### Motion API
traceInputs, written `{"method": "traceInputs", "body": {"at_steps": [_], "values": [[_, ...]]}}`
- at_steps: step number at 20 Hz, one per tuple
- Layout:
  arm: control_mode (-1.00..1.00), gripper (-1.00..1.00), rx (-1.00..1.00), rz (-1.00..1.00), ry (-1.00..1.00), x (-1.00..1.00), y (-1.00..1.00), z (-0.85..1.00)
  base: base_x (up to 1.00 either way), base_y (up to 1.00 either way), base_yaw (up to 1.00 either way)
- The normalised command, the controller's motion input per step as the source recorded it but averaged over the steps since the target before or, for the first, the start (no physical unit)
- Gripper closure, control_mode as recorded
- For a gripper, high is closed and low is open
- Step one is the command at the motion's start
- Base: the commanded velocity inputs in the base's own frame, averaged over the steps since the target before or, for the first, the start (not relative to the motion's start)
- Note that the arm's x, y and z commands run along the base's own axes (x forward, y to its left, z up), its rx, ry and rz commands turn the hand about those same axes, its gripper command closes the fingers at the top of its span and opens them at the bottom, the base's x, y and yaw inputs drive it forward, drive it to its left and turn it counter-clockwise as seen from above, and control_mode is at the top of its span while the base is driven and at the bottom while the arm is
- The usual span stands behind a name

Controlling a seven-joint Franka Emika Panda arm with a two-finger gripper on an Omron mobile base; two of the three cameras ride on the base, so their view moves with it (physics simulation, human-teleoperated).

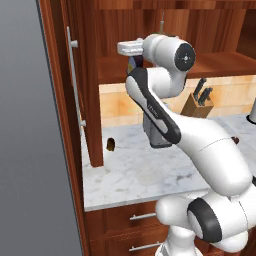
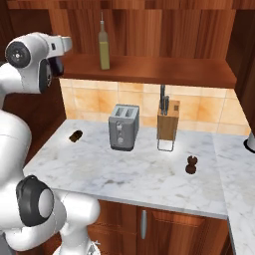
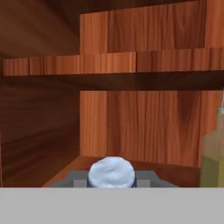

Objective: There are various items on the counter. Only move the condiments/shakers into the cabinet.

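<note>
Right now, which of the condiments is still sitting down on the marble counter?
The small dark-brown pepper mill, right of the knife block. The oil bottle already stands in the cabinet, and the blue-capped bottle is at the gripper there.

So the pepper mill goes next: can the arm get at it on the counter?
Probably yes, once free: the pepper mill stands alone on open counter, clear of the knife block, but the jaws hold the small bottle.

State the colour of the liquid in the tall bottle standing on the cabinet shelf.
Yellow-green, in the oil bottle; the right base view shows it best.
</note>
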Motion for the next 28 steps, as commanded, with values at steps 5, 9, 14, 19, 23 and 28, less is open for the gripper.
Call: {"method": "traceInputs", "body": {"at_steps": [5, 9, 14, 19, 23, 28], "values": [[-1.0, 1.0, 0.0, -0.02, 0.12, 0.69, 0.0, 0.0, 0.0, 0.0, 0.0], [-1.0, 1.0, -0.01, -0.02, 0.06, 0.57, 0.0, -0.01, 0.0, 0.0, 0.0], [-1.0, 1.0, 0.0, -0.03, 0.0, 0.31, 0.0, -0.06, 0.0, 0.0, 0.0], [-1.0, 1.0, 0.0, -0.02, 0.0, 0.33, 0.0, -0.12, 0.0, 0.0, 0.0], [-1.0, 1.0, 0.0, -0.02, 0.0, 0.56, 0.0, 0.0, 0.0, 0.0, 0.0], [-1.0, 1.0, 0.0, -0.03, 0.0, 0.59, 0.0, -0.06, 0.0, 0.0, 0.0]]}}
